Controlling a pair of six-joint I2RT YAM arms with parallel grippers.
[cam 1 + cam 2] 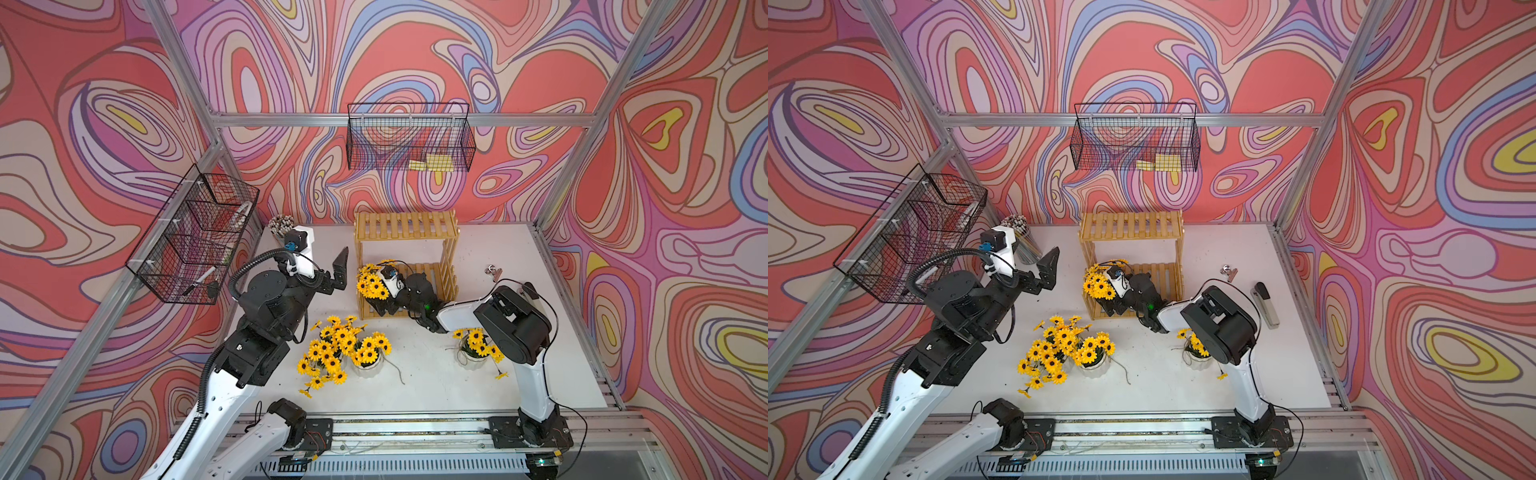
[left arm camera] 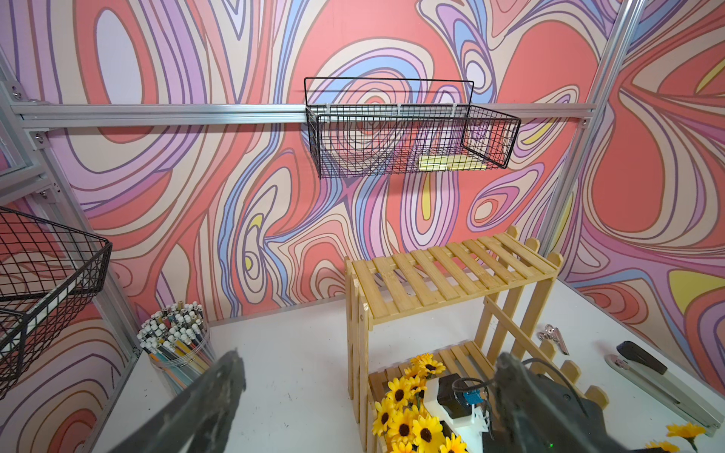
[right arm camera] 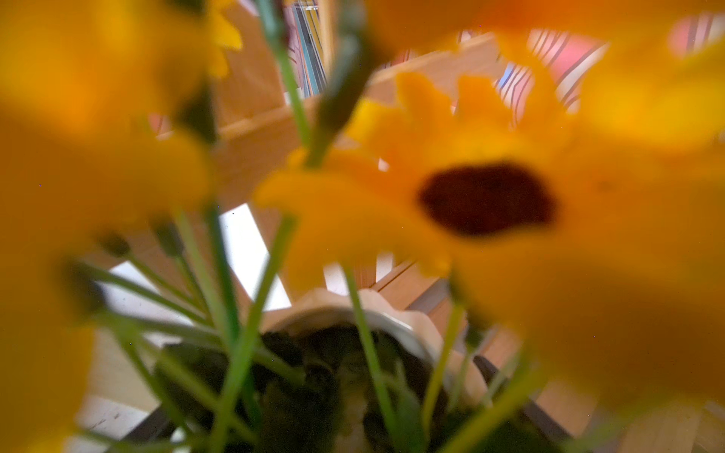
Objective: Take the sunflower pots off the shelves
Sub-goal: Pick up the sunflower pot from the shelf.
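Note:
The shelves (image 1: pixel 405 232) stand at the back of the white table, top tier bare. One sunflower pot (image 1: pixel 372 284) sits at the left end of the lower tier. My right gripper (image 1: pixel 376 305) reaches into that tier. In the right wrist view the pot's white rim (image 3: pixel 341 306) lies between the dark fingers (image 3: pixel 157 392), which stand wide apart; blurred blooms hide any contact. Three sunflower pots stand on the table: two together (image 1: pixel 326 353) (image 1: pixel 368 368) and one (image 1: pixel 471 359) partly behind the right arm. My left gripper (image 1: pixel 340 270) hangs open and empty, left of the shelves.
A clear cup of pencils (image 1: pixel 280 226) stands at the back left corner. Black wire baskets hang on the back wall (image 1: pixel 409 137) and the left frame (image 1: pixel 191 237). A binder clip (image 1: pixel 493 272) and a stapler (image 1: pixel 1266 303) lie right of the shelves.

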